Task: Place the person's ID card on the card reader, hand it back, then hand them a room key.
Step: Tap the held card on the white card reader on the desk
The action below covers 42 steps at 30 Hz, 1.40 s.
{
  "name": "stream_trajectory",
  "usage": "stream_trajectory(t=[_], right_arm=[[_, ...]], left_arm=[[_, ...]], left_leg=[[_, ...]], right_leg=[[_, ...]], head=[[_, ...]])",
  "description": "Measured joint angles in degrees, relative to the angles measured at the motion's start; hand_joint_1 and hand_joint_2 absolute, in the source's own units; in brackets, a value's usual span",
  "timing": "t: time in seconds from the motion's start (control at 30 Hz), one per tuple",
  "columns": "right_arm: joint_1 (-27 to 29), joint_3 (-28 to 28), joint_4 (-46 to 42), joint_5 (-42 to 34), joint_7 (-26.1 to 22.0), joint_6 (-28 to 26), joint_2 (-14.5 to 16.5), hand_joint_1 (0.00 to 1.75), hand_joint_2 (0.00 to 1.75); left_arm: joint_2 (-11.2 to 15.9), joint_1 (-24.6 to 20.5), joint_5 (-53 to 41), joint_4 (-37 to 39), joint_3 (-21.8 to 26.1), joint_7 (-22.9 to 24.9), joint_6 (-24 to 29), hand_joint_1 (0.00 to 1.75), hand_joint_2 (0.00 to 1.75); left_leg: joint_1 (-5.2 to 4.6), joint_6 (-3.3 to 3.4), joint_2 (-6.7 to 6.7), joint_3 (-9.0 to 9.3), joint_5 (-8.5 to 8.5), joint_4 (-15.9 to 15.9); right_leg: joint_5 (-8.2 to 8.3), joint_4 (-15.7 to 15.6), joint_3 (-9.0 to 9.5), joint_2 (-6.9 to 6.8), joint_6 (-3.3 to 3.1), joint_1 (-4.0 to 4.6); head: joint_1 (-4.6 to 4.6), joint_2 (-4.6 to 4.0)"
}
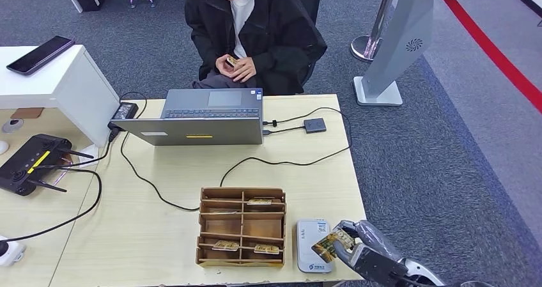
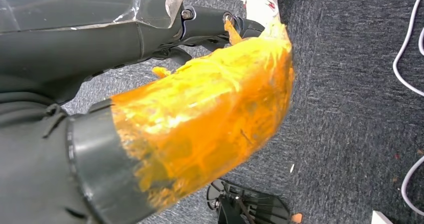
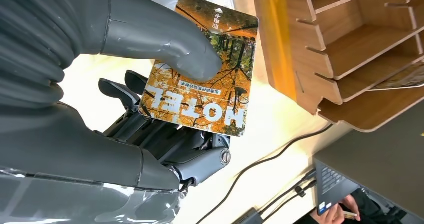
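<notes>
Pinching one hotel key card (image 3: 205, 69) under its thumb, the right hand (image 1: 364, 252) hovered at the desk's (image 1: 160, 229) near right corner, beside one white card reader (image 1: 311, 245) and one wooden organizer (image 1: 241, 226); the left hand was open and empty.

You have a pale wood table (image 1: 172, 172) on grey carpet (image 1: 447, 172) crossed by a red stripe (image 1: 492, 50). The card (image 1: 330, 243) under the right hand's (image 1: 364, 252) grey thumb (image 3: 160, 39) shows orange autumn trees with white "HOTEL" lettering; the fingers (image 3: 150, 129) behind it are dark. At the table's near edge sit a white card reader (image 1: 311, 245) and a brown wooden rack (image 1: 241, 226). The laptop (image 1: 204, 117) at the far edge is grey. The person (image 1: 255, 25) wears a black jacket over white. The left hand (image 2: 200, 119) carries glossy orange wrap.
</notes>
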Motion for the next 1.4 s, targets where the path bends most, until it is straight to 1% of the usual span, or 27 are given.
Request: stream_trajectory(t=[0.2,0.33,0.67,0.97,1.4], right_arm=[[-0.72,0.93,0.88,0.34,0.23,-0.33,0.4,1.75,1.75],[-1.74,1.52,1.9,1.48,1.3,-0.68,0.89,1.75,1.75],[-4.65,3.33,6.07,5.31,4.09,-2.35,3.25,1.75,1.75],[-6.0,4.41,8.54,7.32,5.25,-2.93,4.86,1.75,1.75],[-8.31,5.89,11.94,13.16,7.65,-4.26,7.03,1.75,1.75]], left_arm=[[0.0,0.0,-0.17,0.3,0.0,0.03,-0.01,0.0,0.0],[0.0,0.0,-0.37,0.37,-0.01,0.24,-0.04,0.0,0.0],[0.0,0.02,-0.7,0.4,-0.07,0.48,-0.13,0.0,0.0],[0.0,0.06,-0.83,0.4,-0.15,0.54,-0.14,0.0,0.0],[0.0,0.08,-0.83,0.4,-0.57,0.87,-0.2,0.0,0.0]], left_leg=[[0.0,0.0,0.0,-0.01,0.0,0.0],[0.0,0.0,0.01,0.0,0.0,0.0],[0.0,0.0,0.0,0.0,0.0,0.0],[0.0,0.0,0.0,-0.02,0.0,0.0],[0.0,0.0,0.0,-0.01,0.0,0.0]], right_leg=[[0.0,0.0,0.0,0.0,0.0,0.0],[0.0,0.0,0.0,0.01,0.0,0.0],[0.0,0.0,0.0,0.0,0.0,0.0],[0.0,0.0,0.0,0.0,0.0,0.0],[0.0,0.0,0.0,0.0,0.0,0.0]], head=[[0.0,0.0],[0.0,0.0],[0.0,0.0],[0.0,0.0],[0.01,0.0]])
